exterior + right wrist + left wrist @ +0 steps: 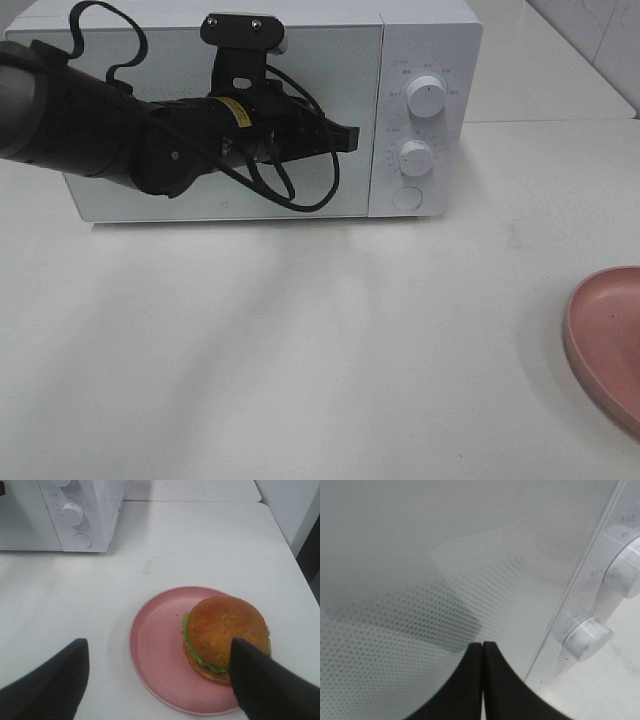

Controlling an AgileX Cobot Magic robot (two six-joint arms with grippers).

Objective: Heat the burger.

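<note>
One burger, one plate, one two-knob microwave.

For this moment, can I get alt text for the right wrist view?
A burger sits off-centre on a pink plate on a white table, framed by the right gripper and its wide-open black fingers. A white microwave with a dial stands beyond.

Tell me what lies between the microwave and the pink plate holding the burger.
Nothing but bare white table: in the right wrist view, no object sits between the microwave and the pink plate with the burger.
</note>
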